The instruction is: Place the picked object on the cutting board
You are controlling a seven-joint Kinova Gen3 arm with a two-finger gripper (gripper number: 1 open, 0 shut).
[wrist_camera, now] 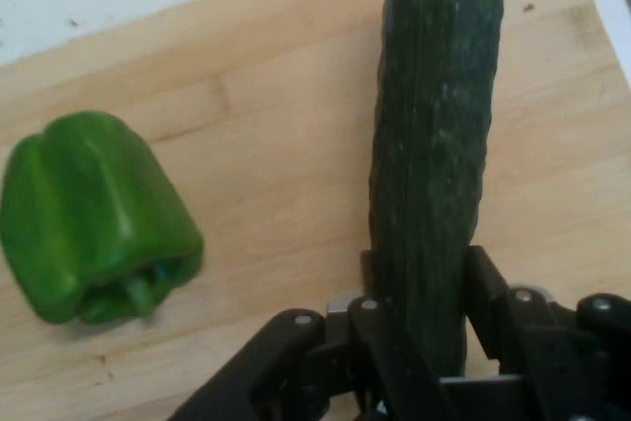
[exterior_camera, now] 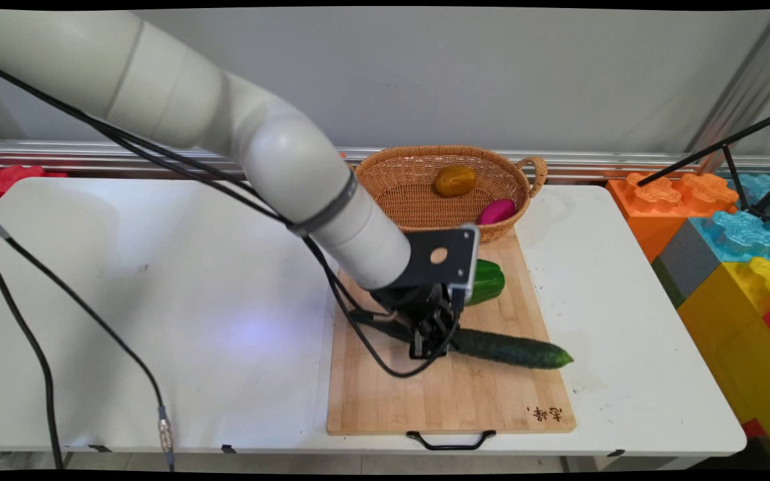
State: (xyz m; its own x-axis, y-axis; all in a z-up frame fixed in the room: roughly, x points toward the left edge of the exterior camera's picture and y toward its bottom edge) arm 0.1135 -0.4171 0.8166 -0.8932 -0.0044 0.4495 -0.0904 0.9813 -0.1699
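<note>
A long dark green cucumber (exterior_camera: 512,349) (wrist_camera: 434,125) lies across a wooden cutting board (exterior_camera: 452,401) (wrist_camera: 276,145). My gripper (exterior_camera: 433,347) (wrist_camera: 424,273) is down over the cucumber's left end, and its two fingers (wrist_camera: 483,278) press against the cucumber's sides. It is shut on the cucumber, which still rests on the board. Just behind the gripper on the board sits a green bell pepper (exterior_camera: 488,280) (wrist_camera: 94,219), partly hidden by the wrist in the main view.
A wicker basket (exterior_camera: 445,152) stands at the board's far end, holding a brownish-yellow potato (exterior_camera: 454,180) and a magenta vegetable (exterior_camera: 496,211). Coloured foam blocks (exterior_camera: 726,227) and black tripod legs (exterior_camera: 726,143) stand to the right. Black cables hang over the white table (exterior_camera: 158,300).
</note>
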